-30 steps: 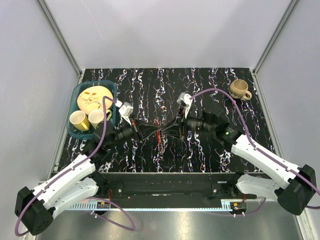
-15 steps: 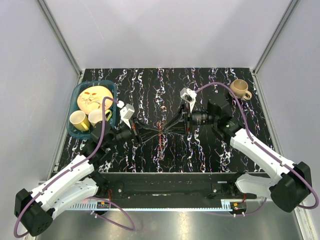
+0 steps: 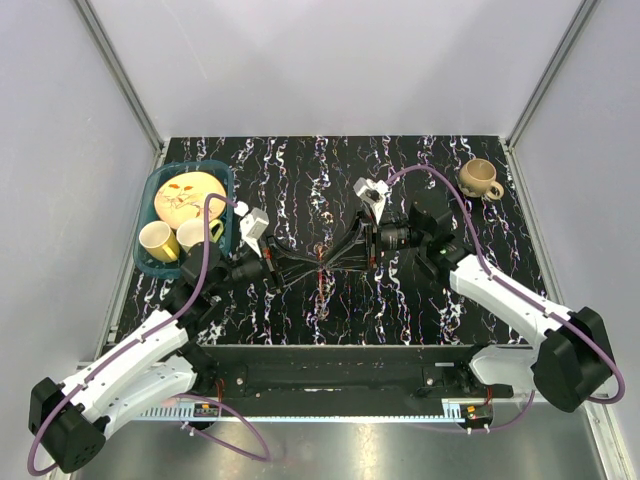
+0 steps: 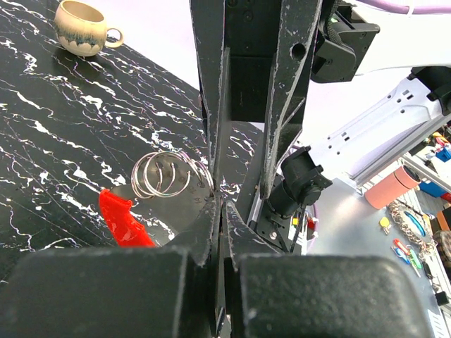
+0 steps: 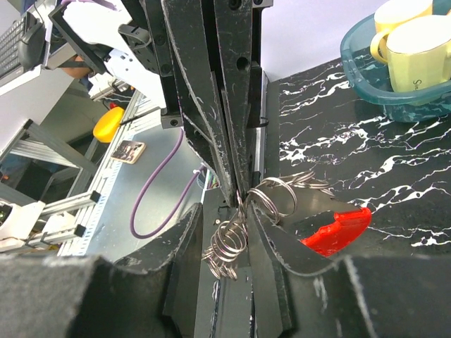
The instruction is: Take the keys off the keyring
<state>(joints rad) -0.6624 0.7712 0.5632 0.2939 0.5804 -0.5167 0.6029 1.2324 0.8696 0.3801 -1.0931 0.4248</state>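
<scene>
- Silver wire loops of the keyring point(image 3: 320, 268) hung in the air over the middle of the table point(image 3: 300, 180), right between the two grippers' tips.
- The left gripper point(image 3: 312, 266) was squeezed tight on one loop.
- The right gripper point(image 3: 330, 262) pinched more loops from the other side.
- The red piece point(image 4: 123, 222) stuck out sideways; both arms were just as near.

Table point(image 3: 300, 180): black top veined in white and purple, grey walls on three sides.
Basket point(image 3: 148, 266): teal, at ten o'clock, close to the left edge.
Mug point(image 3: 480, 178): tan, upright, at two o'clock, handle pointing right.
</scene>
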